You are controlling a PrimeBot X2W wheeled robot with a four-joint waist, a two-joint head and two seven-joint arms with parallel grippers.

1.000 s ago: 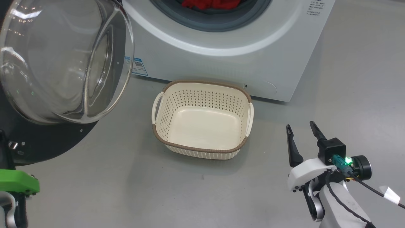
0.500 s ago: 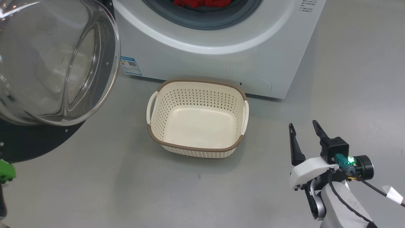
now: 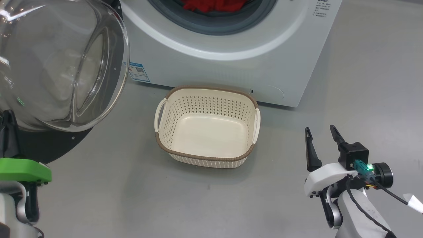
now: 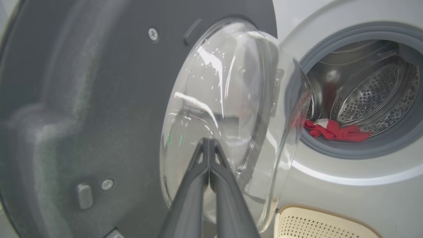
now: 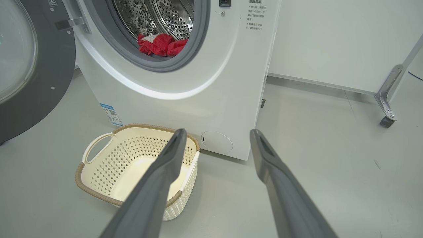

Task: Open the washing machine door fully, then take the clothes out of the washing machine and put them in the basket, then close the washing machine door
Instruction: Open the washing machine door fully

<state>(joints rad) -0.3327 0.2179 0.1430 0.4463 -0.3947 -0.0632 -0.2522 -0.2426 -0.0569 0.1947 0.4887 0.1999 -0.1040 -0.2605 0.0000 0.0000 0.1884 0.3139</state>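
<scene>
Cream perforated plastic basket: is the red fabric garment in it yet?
No, the red fabric garment lies in the perforated steel drum; the cream basket has a bare floor.

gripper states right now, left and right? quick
Left gripper: shut, nothing between its fingers.
Right gripper: open, empty.

Pretty sure I'm in some test lab, not a home: washing machine (image 5: 205,82) on a bare grey floor (image 5: 314,172), blank white wall (image 5: 330,33), metal frame leg (image 5: 393,79) on a caster (image 5: 385,122).
</scene>
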